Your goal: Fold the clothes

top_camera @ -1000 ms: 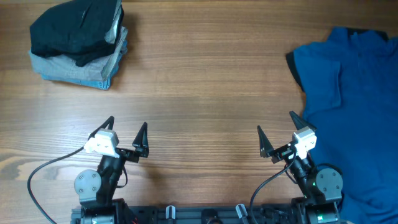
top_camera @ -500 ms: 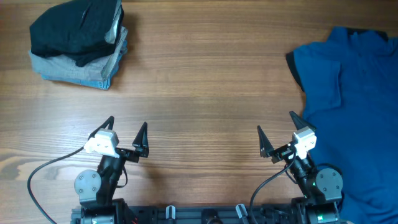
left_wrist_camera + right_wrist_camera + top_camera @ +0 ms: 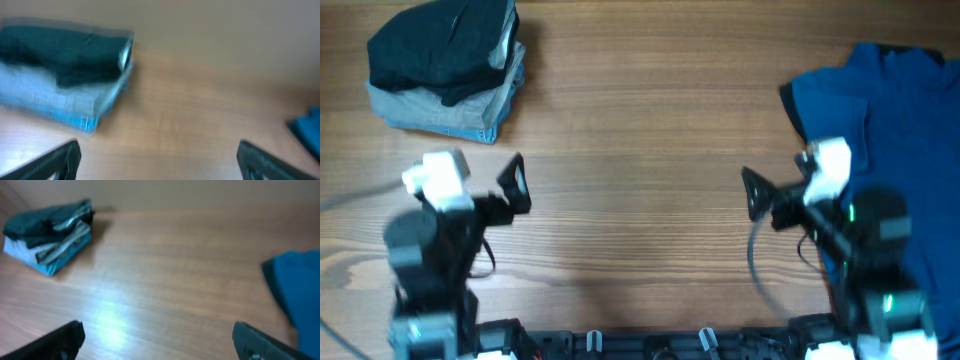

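Wood table; L hand, R hand spread wide, empty; shirt far R.

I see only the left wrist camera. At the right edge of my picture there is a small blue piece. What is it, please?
Observer: It is one edge of a large royal-blue short-sleeved shirt, lying unfolded on the right side of the wooden table.
Operator: Where is the right gripper?
Observer: The right gripper hangs above the table near the shirt's left edge, fingers wide apart, holding nothing.
Operator: Does the shirt touch the folded stack that I see?
Observer: No. The stack of black and pale-blue denim garments sits at the far left, and a wide stretch of bare wood separates the two.
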Robot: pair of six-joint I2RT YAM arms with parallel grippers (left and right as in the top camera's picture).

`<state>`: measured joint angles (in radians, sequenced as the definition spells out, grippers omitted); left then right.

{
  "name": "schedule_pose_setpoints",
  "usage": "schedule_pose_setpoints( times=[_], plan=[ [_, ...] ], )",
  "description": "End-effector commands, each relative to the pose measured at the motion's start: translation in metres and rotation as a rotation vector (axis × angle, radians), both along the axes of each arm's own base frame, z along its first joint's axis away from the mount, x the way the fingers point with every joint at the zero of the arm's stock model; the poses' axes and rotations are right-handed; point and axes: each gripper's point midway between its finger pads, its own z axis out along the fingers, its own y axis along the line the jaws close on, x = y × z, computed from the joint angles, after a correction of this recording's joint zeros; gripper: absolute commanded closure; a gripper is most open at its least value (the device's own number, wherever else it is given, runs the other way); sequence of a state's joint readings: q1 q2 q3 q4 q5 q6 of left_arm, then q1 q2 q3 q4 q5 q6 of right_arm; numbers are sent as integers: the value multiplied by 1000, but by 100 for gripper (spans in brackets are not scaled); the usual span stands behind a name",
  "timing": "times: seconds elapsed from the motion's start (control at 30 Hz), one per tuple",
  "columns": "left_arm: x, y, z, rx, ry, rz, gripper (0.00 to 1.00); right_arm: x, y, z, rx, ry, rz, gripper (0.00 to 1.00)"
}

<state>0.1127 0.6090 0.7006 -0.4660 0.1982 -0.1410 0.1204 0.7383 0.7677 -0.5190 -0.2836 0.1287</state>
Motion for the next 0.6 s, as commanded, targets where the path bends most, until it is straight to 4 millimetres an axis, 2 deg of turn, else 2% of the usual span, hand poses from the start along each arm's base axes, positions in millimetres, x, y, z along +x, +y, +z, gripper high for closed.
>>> schedule_pose_setpoints(
  times=[0.0,0.1,0.17,0.2,0.23,0.27,0.33,0.4,0.5,0.57],
  plan=[
    [28,5,-3,-22,245,11,0,29,17,19,63,196,51,0],
    [52,7,-16,-40,469,4,0,62,20,24,-35,332,100,0],
    [64,1,-21,-70,505,-32,0,89,14,25,-124,293,130,0],
    [66,-6,-25,-96,517,-65,0,110,-12,17,-153,312,-20,0],
    [66,-8,-27,-107,526,-77,0,129,-62,-2,-172,375,-304,0],
    [66,-8,-27,-106,526,-76,0,134,-85,-15,-170,414,-406,0],
    [66,-8,-27,-107,526,-76,0,141,-122,-45,-148,499,-498,0],
    [66,-8,-27,-107,526,-77,0,140,-178,-93,-90,634,-623,6],
    [66,-8,-27,-107,528,-77,0,127,-221,-143,53,777,-677,16],
    [66,-8,-28,-107,529,-76,0,107,-237,-175,140,900,-705,21]
  ],
)
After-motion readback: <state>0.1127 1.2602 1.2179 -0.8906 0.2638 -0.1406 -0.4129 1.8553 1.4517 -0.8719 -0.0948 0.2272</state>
